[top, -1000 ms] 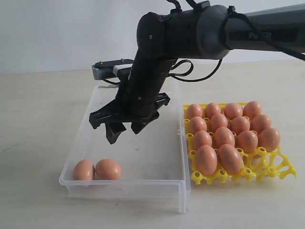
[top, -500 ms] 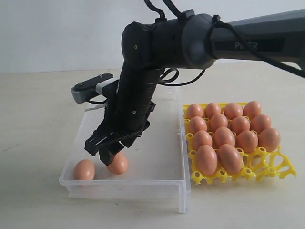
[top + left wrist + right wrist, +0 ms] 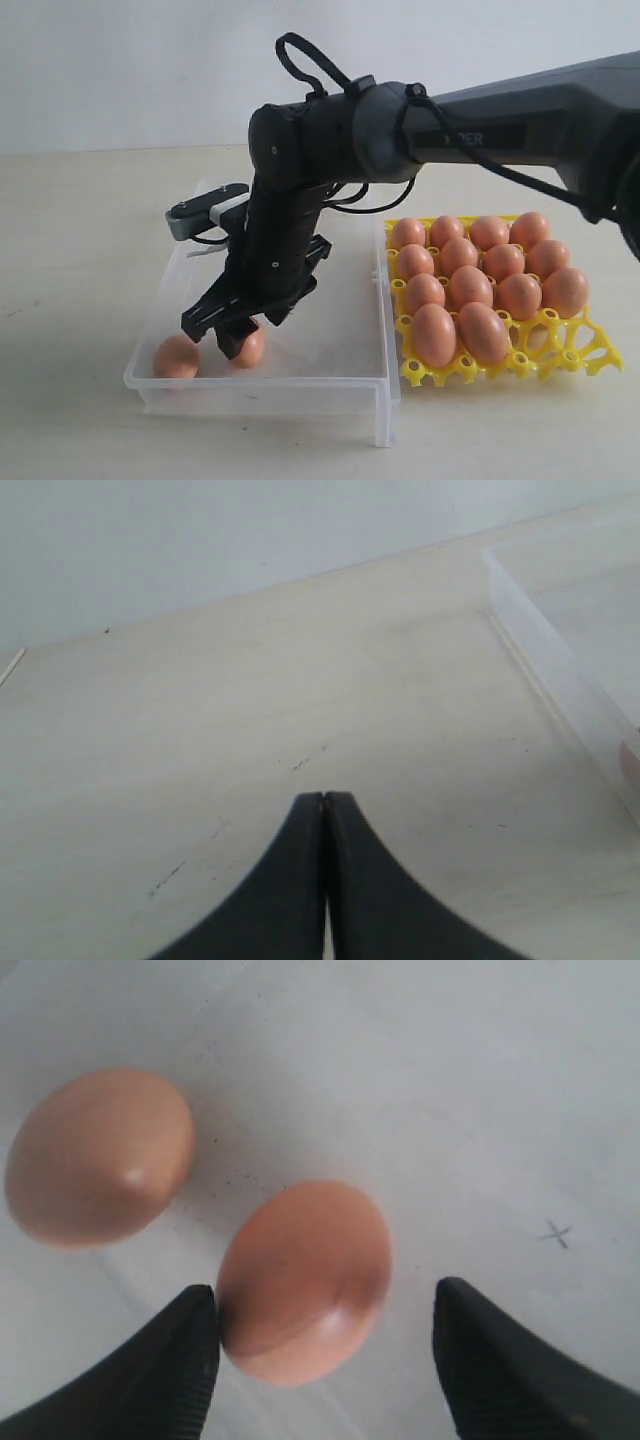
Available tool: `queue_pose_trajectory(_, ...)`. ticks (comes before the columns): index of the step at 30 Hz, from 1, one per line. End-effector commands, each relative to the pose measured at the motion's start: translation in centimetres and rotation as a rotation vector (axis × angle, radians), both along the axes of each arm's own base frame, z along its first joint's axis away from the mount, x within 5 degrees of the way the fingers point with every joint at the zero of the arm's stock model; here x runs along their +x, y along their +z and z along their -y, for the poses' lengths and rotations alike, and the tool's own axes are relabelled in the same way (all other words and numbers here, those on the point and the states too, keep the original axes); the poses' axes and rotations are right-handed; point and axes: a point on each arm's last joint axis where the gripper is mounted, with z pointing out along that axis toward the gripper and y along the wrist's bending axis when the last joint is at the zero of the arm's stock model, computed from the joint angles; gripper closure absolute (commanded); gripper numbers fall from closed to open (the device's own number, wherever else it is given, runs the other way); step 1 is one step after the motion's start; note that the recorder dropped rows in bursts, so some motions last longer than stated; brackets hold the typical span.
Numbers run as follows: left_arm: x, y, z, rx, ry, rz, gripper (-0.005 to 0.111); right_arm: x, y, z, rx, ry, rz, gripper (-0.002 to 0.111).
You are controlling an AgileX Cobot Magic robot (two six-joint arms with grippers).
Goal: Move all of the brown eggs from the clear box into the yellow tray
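At the front wall of the clear box (image 3: pixel 262 386), two brown eggs remain – one in the front-left corner (image 3: pixel 176 357), the other (image 3: pixel 252 346) just beside it and partly hidden behind the right tool (image 3: pixel 226 336). Right tool is down inside the box with jaws wide, straddling that second egg (image 3: pixel 305 1280). In the wrist view one finger (image 3: pixel 170 1360) sits right against the shell and the other finger (image 3: pixel 500 1360) stands clear, so no grip; the corner egg (image 3: pixel 100 1155) lies outside the jaws. Rest of the box floor is bare. Just right of the box, on the counter (image 3: pixel 80 250), the yellow tray (image 3: pixel 560 352) has two eggs (image 3: pixel 434 335) in its near row with bare cups at the near right, then three full rows of four behind. The black arm (image 3: pixel 330 130) reaches in from the right, across the tray, down into the box. Left tool (image 3: pixel 323 805) – jaws pressed together, holding nothing, over bare counter with the box rim (image 3: pixel 560 670) off to one side.
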Motion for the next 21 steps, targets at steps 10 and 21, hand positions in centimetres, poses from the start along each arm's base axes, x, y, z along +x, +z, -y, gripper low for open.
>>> queue_pose_trajectory(10,0.0,0.2,0.0,0.0,-0.001,0.017,0.107,1.2,1.9,-0.6,0.204,-0.072,0.244,0.108)
queue_pose_trajectory(21,0.0,0.2,0.0,0.0,-0.001,0.017,0.107,-10.5,5.5,19.6,0.262,-0.363,1.028,0.108)
